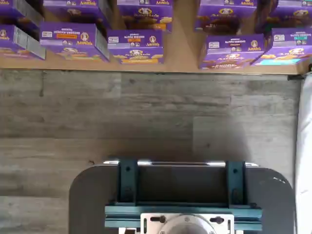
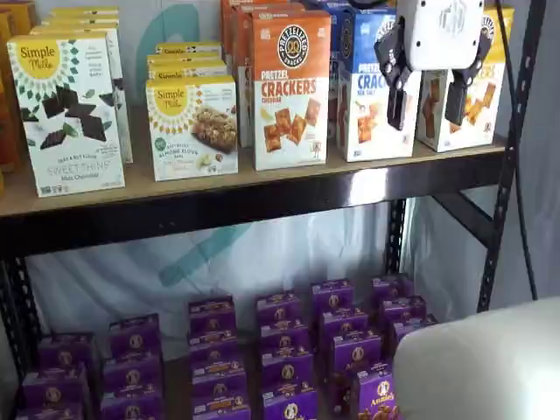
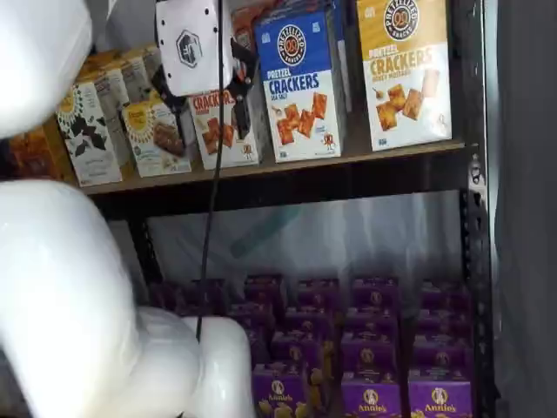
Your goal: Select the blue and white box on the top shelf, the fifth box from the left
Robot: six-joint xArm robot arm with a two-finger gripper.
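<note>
Hanging in front of the top shelf [image 2: 262,188], the gripper [image 2: 429,94] has its two black fingers spread wide with nothing between them. The blue and white box [image 3: 301,83] of sea salt pretzel crackers stands upright on that shelf, long axis vertical, behind the fingers in one shelf view and just beside them in the other. How far the fingers stand from its face cannot be judged; the gripper hides part of the carton.

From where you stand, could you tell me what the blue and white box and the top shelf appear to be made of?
The blue and white box looks like printed paperboard: flat faces, crisp folded edges, slight sheen. The top shelf seems to be a light-tan wooden or wood-look board, matte, fronted by a glossy dark rail, probably painted metal, which shows pale reflections.
</note>
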